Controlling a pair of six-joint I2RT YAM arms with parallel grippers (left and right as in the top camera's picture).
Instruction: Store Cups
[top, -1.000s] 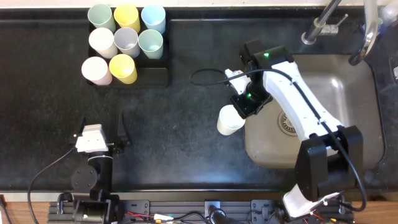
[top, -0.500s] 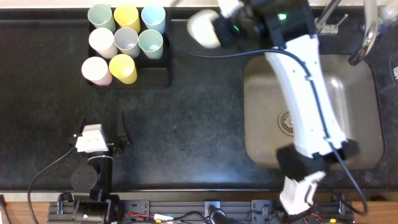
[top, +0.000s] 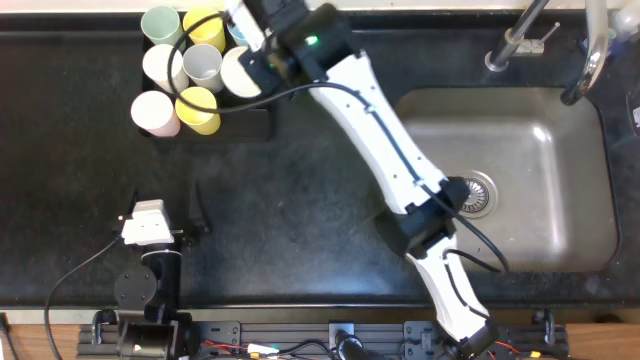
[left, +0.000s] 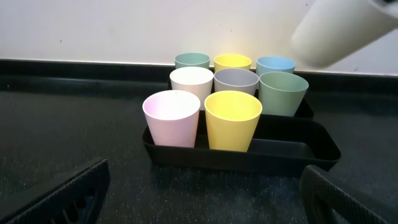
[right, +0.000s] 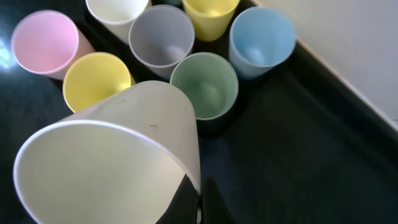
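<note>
A black tray (top: 252, 124) at the back left of the counter holds several upright cups, among them pink (top: 154, 113), yellow (top: 198, 108), white (top: 164, 66) and grey (top: 203, 65). My right gripper (top: 270, 52) is shut on a white cup (top: 240, 72), held tilted above the tray's right side. In the right wrist view this white cup (right: 112, 155) hangs over the green cup (right: 204, 84) and the yellow cup (right: 96, 78). In the left wrist view the white cup (left: 339, 31) shows at the top right. My left gripper (top: 165, 222) rests open near the front left, away from the tray (left: 292, 152).
A steel sink (top: 500, 110) with a drain (top: 478, 192) takes up the right side, a faucet (top: 520, 35) behind it. The right arm stretches diagonally across the middle of the dark counter. The tray's front right slot holds no cup.
The right arm has swung from the sink's left edge up and across to the tray, carrying the white cup. The left arm has not moved.
</note>
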